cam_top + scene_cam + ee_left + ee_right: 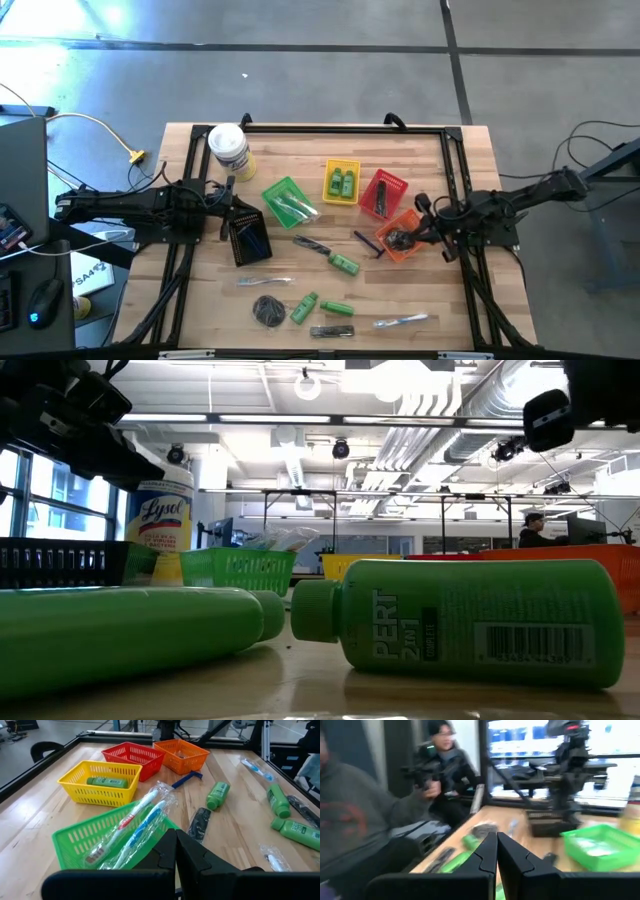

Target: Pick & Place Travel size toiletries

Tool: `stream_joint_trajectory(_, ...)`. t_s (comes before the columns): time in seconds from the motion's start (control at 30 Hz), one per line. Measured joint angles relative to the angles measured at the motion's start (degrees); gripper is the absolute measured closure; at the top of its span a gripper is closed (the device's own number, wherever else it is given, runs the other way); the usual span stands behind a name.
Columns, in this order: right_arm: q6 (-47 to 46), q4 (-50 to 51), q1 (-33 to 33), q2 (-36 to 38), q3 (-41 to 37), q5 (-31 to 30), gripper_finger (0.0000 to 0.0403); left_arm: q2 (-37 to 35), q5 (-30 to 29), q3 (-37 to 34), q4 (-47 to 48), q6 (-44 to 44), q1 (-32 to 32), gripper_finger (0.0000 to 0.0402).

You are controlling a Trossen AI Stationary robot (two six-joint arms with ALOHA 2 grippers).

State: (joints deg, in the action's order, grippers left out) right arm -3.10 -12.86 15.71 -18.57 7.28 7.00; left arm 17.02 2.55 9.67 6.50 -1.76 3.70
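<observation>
Travel size toiletries lie loose on the near half of the wooden table: green bottles (343, 263) (304, 307) (336, 308), a dark comb (312, 244), a blue razor (367, 243), wrapped toothbrushes (265, 281) (402, 321), a dark disc (268, 311) and a dark stick (331, 331). Wrapped toothbrushes (142, 822) lean out of the green basket (288, 200). Green bottles (342, 182) lie in the yellow basket (100, 782). My left gripper (226, 205) (176, 851) hovers shut at the table's left, beside the green basket. My right gripper (425, 222) (497, 852) hovers shut at the right, by the orange basket (402, 235).
A red basket (383, 193) stands between the yellow and orange ones, and a black basket (248, 238) sits near my left gripper. A white-lidded jar (230, 150) stands at the far left. A black frame (340, 128) rims the table. People sit beyond the table's near edge (440, 765).
</observation>
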Motion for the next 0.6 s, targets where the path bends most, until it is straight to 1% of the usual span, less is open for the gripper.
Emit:
stream_joint_trajectory(0.03, 0.03, 1.07, -0.04, 1.06, -0.01, 0.83, 0.04, 0.0, 0.0, 0.0, 0.0, 0.01, 0.0, 0.0402)
stream_joint_trajectory(0.23, 1.26, 10.4, -0.91, 6.61, -0.01, 0.4, 0.04, 0.0, -0.02, 0.0, 0.0, 1.5, 0.0, 0.0402)
stream_joint_trajectory(0.37, 0.17, 10.46, -1.63, 8.24, 0.03, 0.43, 0.04, -0.02, -0.01, 0.0, -0.13, 2.86, 0.0, 0.0402)
stream_joint_trajectory(0.5, 1.61, 15.74, -1.97, 9.48, 0.01, -0.59, 0.04, 0.0, 0.38, 0.0, -0.19, 4.24, 0.0, 0.0402)
stream_joint_trajectory(0.57, 0.21, 15.39, -2.42, 10.29, -0.01, -1.47, 0.04, 0.0, 0.5, 0.0, -0.2, 4.47, 0.0, 0.0402)
stream_joint_trajectory(0.6, -0.23, 14.92, -2.66, 10.81, -0.01, -0.75, 0.04, 0.0, 0.81, 0.0, -0.17, 4.48, 0.0, 0.0402)
